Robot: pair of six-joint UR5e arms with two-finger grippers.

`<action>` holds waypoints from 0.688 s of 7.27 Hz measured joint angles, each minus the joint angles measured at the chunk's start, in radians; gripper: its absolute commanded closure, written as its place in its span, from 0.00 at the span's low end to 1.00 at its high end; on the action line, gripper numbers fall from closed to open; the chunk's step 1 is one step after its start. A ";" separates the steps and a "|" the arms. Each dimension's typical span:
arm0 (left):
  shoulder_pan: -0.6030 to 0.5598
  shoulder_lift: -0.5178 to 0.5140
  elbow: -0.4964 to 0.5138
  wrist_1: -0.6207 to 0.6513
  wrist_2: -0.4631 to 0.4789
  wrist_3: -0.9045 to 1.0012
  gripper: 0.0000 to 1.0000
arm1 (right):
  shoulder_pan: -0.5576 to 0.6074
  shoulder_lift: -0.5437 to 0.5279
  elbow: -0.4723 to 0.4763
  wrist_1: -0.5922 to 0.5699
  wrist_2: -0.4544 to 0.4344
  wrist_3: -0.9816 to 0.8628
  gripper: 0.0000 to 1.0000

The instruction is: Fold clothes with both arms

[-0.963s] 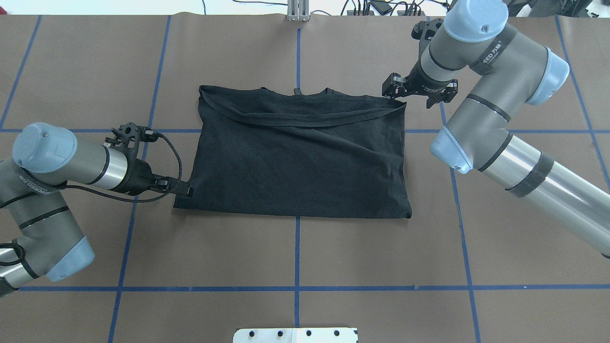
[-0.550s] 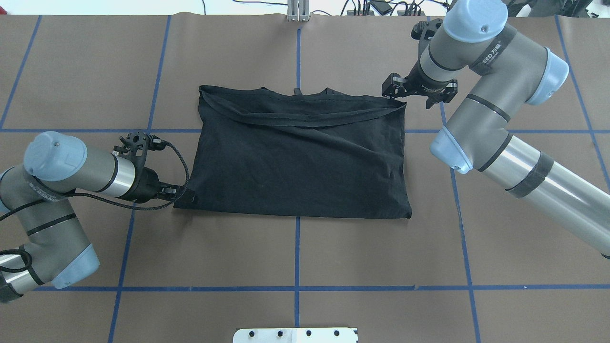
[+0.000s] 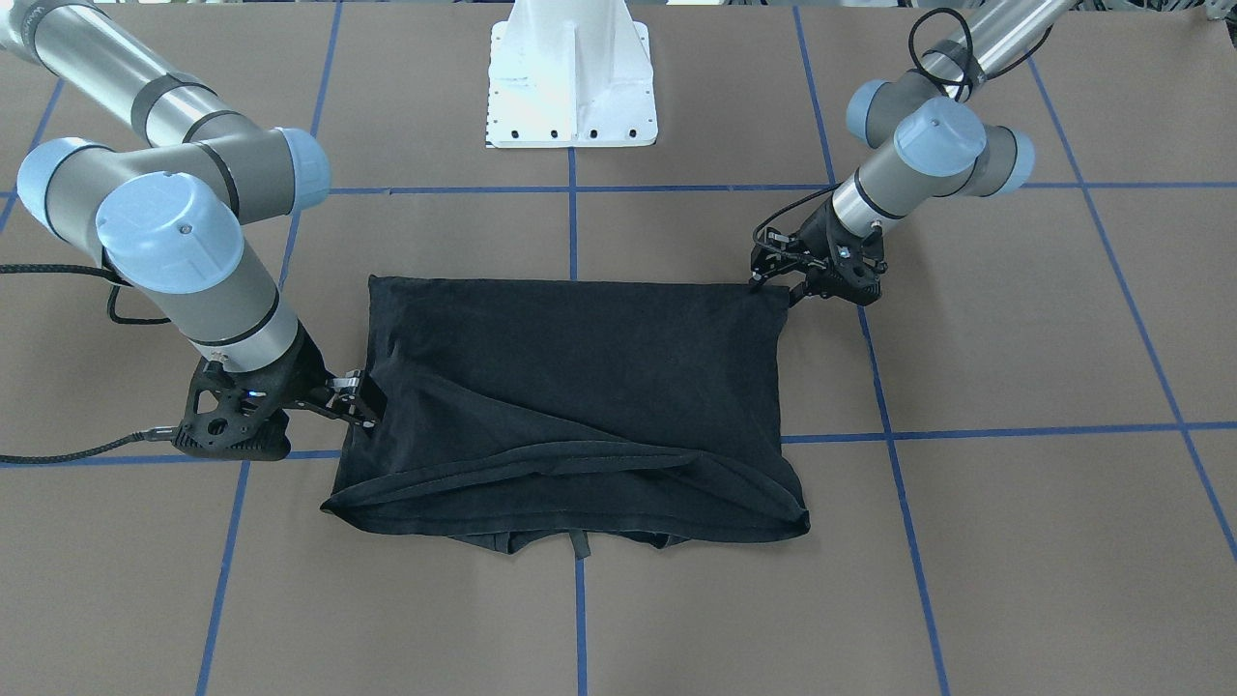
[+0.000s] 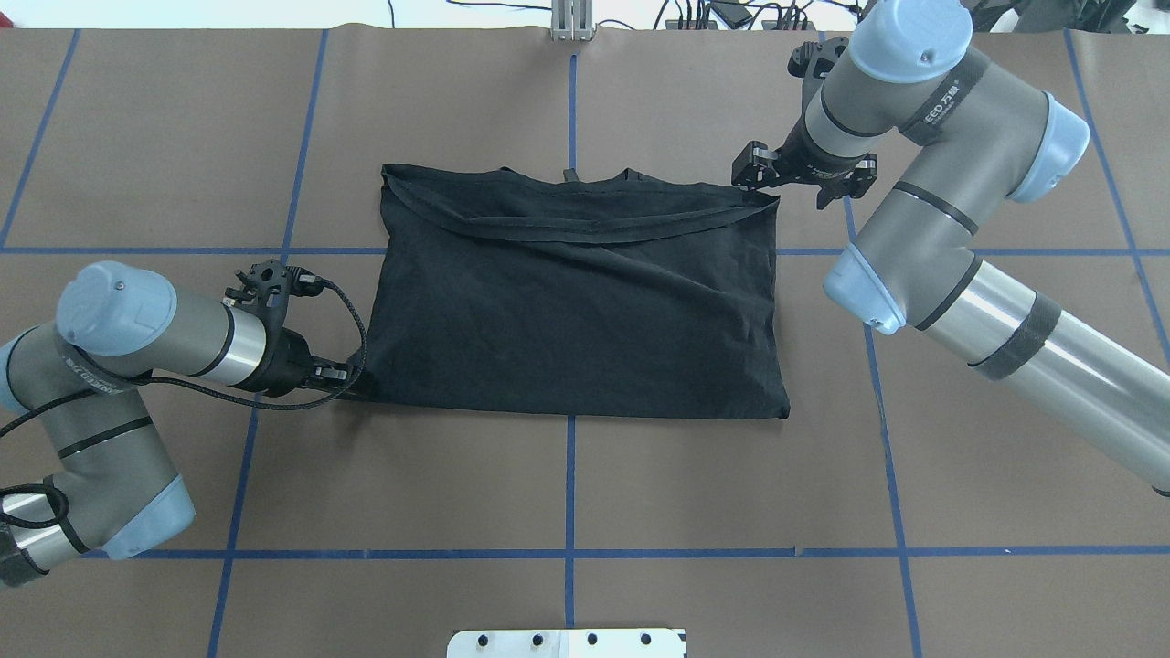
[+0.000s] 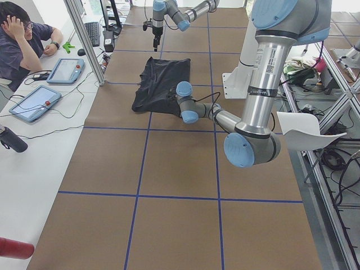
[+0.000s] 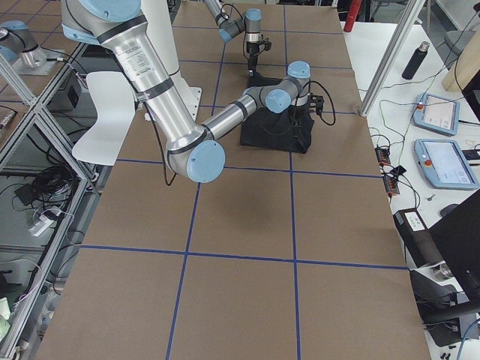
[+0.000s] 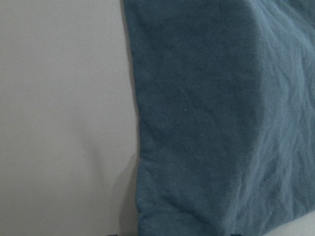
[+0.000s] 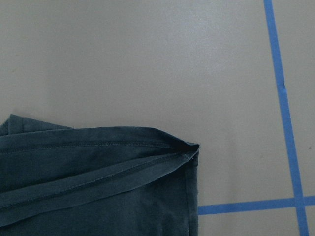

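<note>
Overhead exterior shows a band (image 4: 946, 96) on my right arm (image 4: 1079, 366) reading partly "EED"; the rest is illegible. My right gripper (image 4: 754, 174) hangs parted at the far right corner of the black T-shirt (image 4: 576, 311), which lies flat mid-table. My left gripper (image 4: 345, 382) meets its near left corner; it does not grip it yet.

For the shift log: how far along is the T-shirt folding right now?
Done: the T-shirt already lies as a rough rectangle, plain black side up, with a hem band doubled across its far edge.
In hand: the left gripper is at its near left corner and the right gripper is at its far right corner. Neither one grips the cloth yet.
Left: probably at least one more fold to make it compact.
</note>
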 measured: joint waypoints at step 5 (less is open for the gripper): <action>-0.005 0.006 -0.013 0.004 0.000 -0.031 1.00 | -0.006 0.001 0.001 0.001 0.000 0.008 0.00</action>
